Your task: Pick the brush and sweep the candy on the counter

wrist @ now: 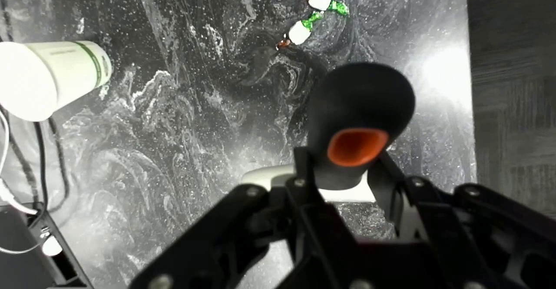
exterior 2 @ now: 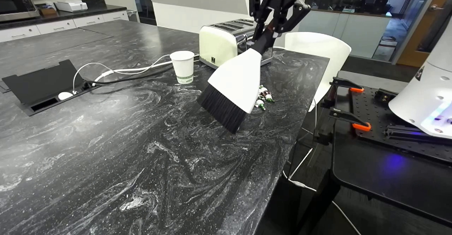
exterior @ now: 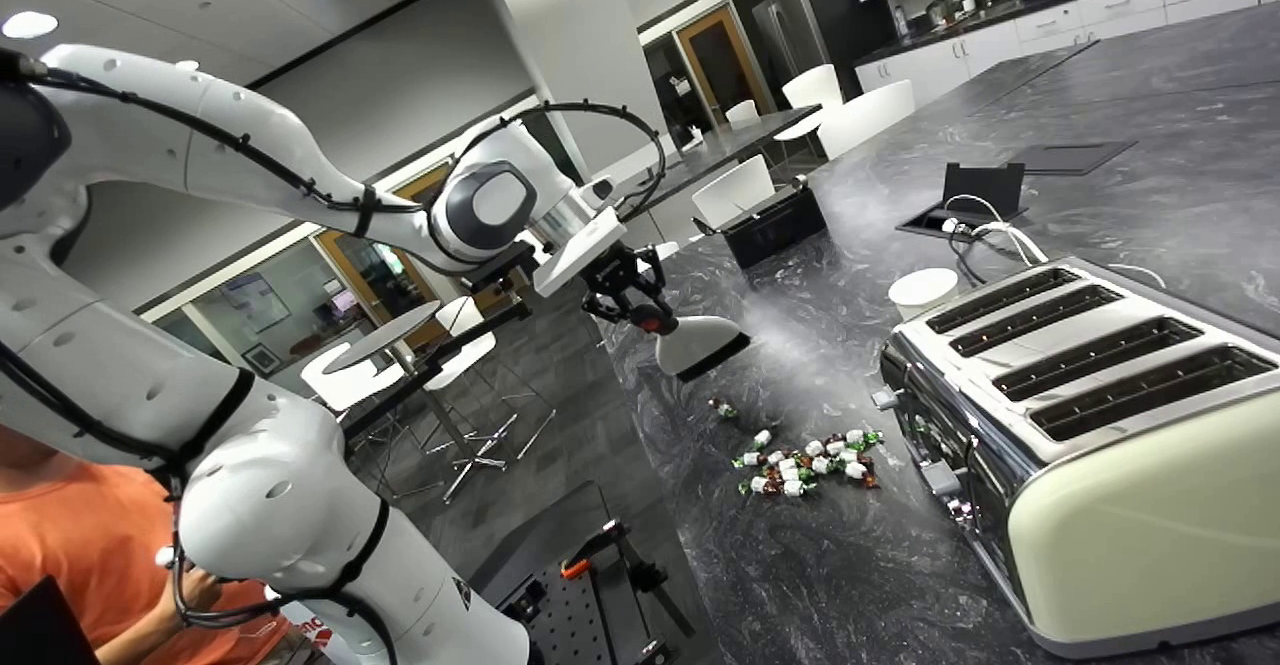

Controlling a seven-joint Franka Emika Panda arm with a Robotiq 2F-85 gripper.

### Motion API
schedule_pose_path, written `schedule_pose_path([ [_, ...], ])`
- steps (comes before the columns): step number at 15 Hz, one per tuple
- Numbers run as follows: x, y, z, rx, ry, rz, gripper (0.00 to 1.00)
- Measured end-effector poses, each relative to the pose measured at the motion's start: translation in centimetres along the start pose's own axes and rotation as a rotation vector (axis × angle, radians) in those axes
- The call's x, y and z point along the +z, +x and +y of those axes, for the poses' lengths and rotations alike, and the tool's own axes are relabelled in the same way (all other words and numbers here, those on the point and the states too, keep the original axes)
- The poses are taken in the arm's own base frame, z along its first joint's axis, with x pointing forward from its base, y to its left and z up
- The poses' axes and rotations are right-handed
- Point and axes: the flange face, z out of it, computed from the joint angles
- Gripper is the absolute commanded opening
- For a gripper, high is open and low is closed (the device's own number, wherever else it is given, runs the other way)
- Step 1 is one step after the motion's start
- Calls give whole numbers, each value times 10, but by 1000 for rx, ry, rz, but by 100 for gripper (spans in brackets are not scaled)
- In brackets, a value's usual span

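The gripper [exterior 2: 268,33], its jaws pinching the dark handle [exterior 2: 263,44], holds one brush [exterior 2: 238,79] over the counter [exterior 2: 141,164] near the candy [exterior: 788,469]. An exterior view shows a dozen or more pieces and one orange-shirted person [exterior: 95,535]; the wrist view catches at least four pieces, two of them whole, plus the handle's orange-lined end [wrist: 357,147]. One four-slot toaster [exterior: 1100,465] appears only in the exterior views, one paper cup [wrist: 65,74] in all three.
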Motion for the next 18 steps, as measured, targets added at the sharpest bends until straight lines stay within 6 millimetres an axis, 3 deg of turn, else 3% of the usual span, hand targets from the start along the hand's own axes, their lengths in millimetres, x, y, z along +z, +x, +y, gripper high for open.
schedule_pose_path([
  [5,13,4,-17,-26,-72,-55,12],
  [18,44,-24,-4,-60,-66,-164,12],
])
